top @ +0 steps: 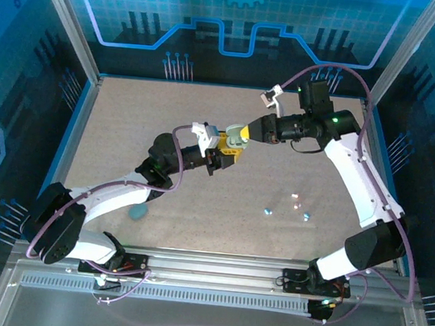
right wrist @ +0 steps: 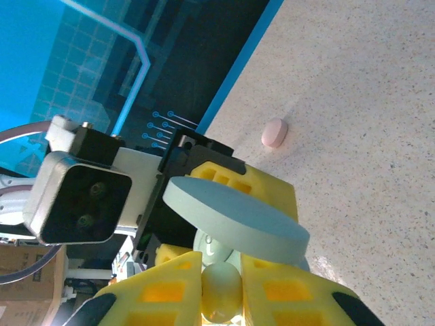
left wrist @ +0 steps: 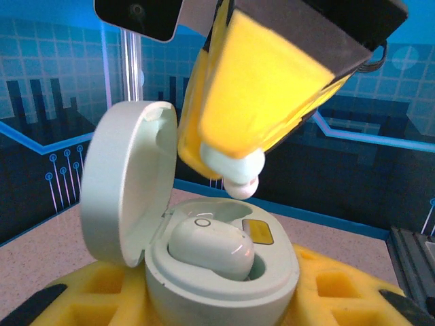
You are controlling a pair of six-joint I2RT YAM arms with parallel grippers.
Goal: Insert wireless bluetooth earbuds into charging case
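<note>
Yellow foam pads of the left tool sit closest, pressed in on either side of the whitish charging case. The case stands upright between them, its round lid swung open to one side. One earbud lies bedded in the case, glossy white and bean-shaped, with its long axis running across the case and a small ring mark on top. Beside it is a bare socket with a yellowish patch. Directly above that socket the right tool comes down from overhead with its pads pinching a second earbud. This pale piece has its long axis close to vertical and its rounded tip pointing down at the case, just clear of the rim. Well apart from both tools, on the right tool's side of the worktop, lie loose earbuds, two pale blue ones and two pink ones. A small pink oval piece rests on the worktop beyond the tools.
</note>
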